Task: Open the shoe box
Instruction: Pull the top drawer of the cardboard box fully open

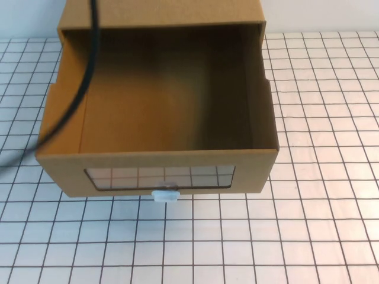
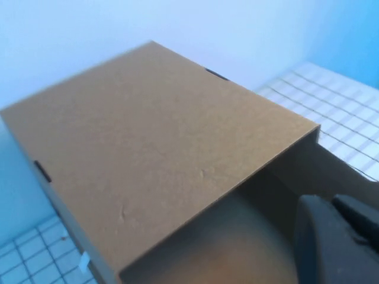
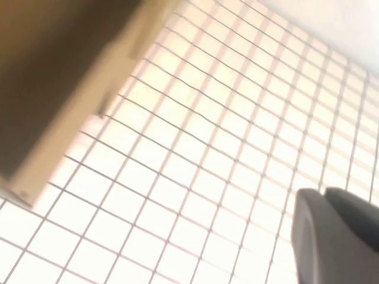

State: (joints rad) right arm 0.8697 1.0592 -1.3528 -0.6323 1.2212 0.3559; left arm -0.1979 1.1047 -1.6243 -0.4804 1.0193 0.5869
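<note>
From above, the shoe box (image 1: 59,171) sits on the gridded counter (image 1: 320,225), well toward the far side. It is the sliding kind. Its drawer (image 1: 166,106) stands drawn out toward the near edge, open and empty inside, while the sleeve (image 1: 160,12) it slides in lies at the back. The drawer's front panel has a clear window (image 1: 160,177), and just under it is a small pale pull tab (image 1: 166,194), the obvious place to tug. By the look of it the opening is done or nearly so. A black cable (image 1: 93,23) droops across the box's left side, and neither gripper shows in this view.

From the left wrist, the left gripper (image 2: 334,239) hangs close above the box, near where the sleeve's flat top (image 2: 154,148) ends and the drawer begins. That is a sensible post for steadying the sleeve, I'd guess. Whether it is apart or together I cannot tell.

From the right wrist, the right gripper (image 3: 337,234) is over bare counter (image 3: 225,148), apart from the box (image 3: 53,77), which shows only at the edge of that view. It is closed together with nothing in it. That suggests its work at the tab is finished.
</note>
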